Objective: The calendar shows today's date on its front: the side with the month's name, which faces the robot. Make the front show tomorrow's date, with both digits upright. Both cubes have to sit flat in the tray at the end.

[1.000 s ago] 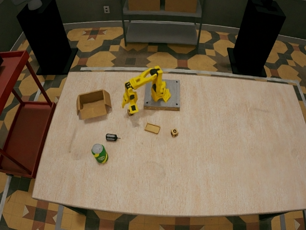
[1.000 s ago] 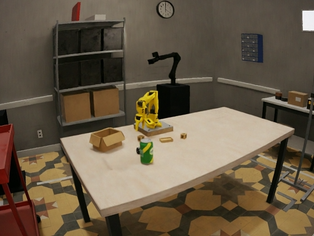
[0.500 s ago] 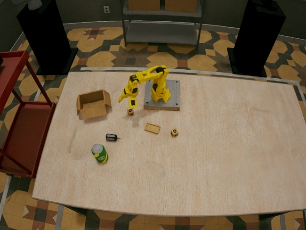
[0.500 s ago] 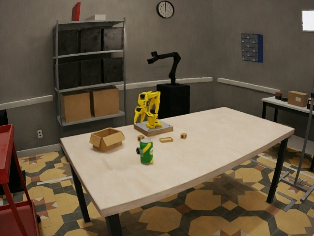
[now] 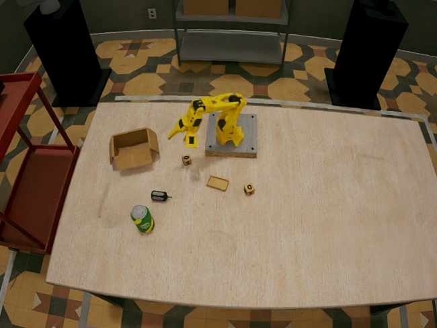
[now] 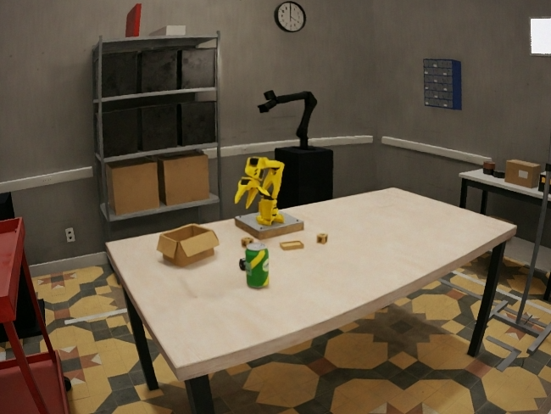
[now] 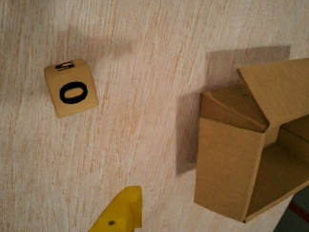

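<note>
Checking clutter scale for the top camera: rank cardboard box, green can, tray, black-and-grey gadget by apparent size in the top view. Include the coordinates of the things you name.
1. cardboard box (image 5: 134, 157) (image 6: 186, 254) (image 7: 224, 166)
2. green can (image 5: 142, 218) (image 6: 257, 267)
3. tray (image 5: 217, 183) (image 6: 291, 244)
Gadget (image 5: 159, 195) (image 6: 242, 264): too near the tray in size to rank firmly, perhaps slightly smaller.

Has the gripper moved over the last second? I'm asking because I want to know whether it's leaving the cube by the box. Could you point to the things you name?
Yes: the gripper (image 5: 179, 141) (image 6: 242, 204) has lifted away from that cube (image 5: 186, 160) (image 6: 247, 242) (image 7: 72, 92), toward the open box (image 5: 136, 158) (image 6: 186, 258) (image 7: 226, 166).
</note>
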`<action>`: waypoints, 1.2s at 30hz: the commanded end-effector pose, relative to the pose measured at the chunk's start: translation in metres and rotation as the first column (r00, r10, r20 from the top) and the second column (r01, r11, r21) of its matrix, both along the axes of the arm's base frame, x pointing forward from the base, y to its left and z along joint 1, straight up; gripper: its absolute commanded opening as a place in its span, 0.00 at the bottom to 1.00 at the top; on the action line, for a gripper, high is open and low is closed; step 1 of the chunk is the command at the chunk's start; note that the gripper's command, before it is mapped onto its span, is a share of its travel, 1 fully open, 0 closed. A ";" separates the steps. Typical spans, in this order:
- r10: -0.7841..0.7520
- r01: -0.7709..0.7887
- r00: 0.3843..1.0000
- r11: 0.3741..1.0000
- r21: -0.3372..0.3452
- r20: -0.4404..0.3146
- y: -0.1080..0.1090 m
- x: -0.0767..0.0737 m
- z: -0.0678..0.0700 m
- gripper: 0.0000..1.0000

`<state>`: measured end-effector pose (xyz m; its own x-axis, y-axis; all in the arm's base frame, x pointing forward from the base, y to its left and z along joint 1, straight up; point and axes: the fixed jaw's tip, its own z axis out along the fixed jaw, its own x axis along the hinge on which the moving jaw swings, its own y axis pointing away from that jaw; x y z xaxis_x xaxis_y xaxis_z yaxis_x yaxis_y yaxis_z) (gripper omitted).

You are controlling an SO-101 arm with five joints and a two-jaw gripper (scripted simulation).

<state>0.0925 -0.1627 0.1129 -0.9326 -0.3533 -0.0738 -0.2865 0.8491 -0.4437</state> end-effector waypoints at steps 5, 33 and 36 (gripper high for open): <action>0.008 -0.008 1.000 1.000 -0.016 0.002 -0.001 -0.001 0.001 0.35; 0.065 -0.065 0.998 0.997 -0.030 -0.027 -0.002 -0.002 -0.023 0.35; 0.065 -0.065 0.997 0.998 -0.021 -0.031 -0.002 -0.002 -0.024 0.35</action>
<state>0.0917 -0.1644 0.0906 -0.9100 -0.4126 -0.0407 -0.3508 0.8184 -0.4551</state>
